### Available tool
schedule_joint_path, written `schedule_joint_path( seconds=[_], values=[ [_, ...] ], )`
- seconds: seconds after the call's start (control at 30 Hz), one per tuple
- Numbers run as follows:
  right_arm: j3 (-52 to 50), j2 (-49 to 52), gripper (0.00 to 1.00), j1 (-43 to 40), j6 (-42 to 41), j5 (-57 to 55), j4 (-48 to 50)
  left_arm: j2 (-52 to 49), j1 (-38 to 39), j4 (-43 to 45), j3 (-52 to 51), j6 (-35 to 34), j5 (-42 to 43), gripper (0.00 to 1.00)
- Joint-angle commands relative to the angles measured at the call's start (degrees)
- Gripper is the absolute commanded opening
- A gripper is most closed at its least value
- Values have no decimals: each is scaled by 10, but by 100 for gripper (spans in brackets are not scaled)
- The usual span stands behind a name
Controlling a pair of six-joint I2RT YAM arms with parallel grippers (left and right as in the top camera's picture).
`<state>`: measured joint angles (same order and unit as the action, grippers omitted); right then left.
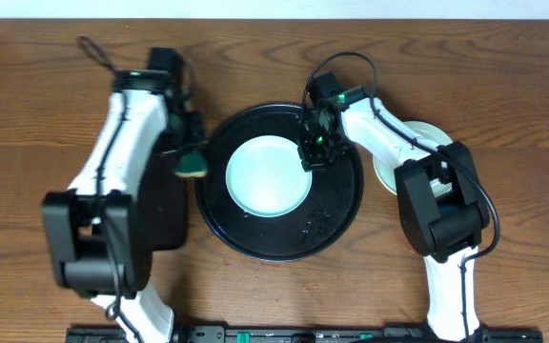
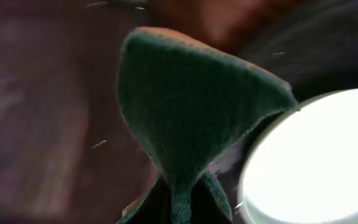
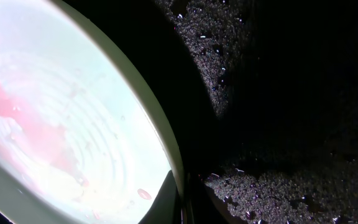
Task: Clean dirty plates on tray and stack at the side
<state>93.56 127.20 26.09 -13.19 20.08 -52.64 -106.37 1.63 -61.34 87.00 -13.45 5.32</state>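
A light mint plate (image 1: 269, 175) lies in the middle of the large round black tray (image 1: 336, 214). My right gripper (image 1: 313, 152) is shut on the plate's right rim. In the right wrist view the plate (image 3: 73, 124) shows pink-red smears, and its rim sits between my fingers (image 3: 182, 202) over the wet tray (image 3: 278, 93). My left gripper (image 1: 187, 152) is shut on a green sponge (image 1: 194, 167) at the tray's left edge. In the left wrist view the sponge (image 2: 191, 106) stands up from the jaws (image 2: 182, 208), beside the bright plate (image 2: 316, 162).
A pale plate (image 1: 425, 134) lies on the wooden table right of the tray, partly under my right arm. A smaller rectangular black tray (image 1: 165, 214) lies under my left arm. A black cable (image 1: 98, 52) runs at the back left.
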Motion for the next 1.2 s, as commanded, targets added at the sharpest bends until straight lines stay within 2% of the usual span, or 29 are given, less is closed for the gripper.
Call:
schedule_joint_path(
  seconds=[0.0, 0.2, 0.6, 0.9, 1.17],
  values=[
    [-17, -7, 1, 10, 2, -33, -7, 49, -33, -30, 20, 12, -24, 8],
    [-17, -73, 1, 21, -1, -144, -8, 91, -92, -81, 20, 12, -45, 7],
    [-17, -205, 1, 137, -31, -541, -14, 93, -126, -91, 14, 14, -52, 8],
    [-17, -214, 1, 232, -31, -783, -14, 93, -126, -91, 14, 14, -52, 7],
    [-17, -214, 1, 269, -32, -881, -24, 93, -126, -91, 14, 14, -52, 8]
  ],
)
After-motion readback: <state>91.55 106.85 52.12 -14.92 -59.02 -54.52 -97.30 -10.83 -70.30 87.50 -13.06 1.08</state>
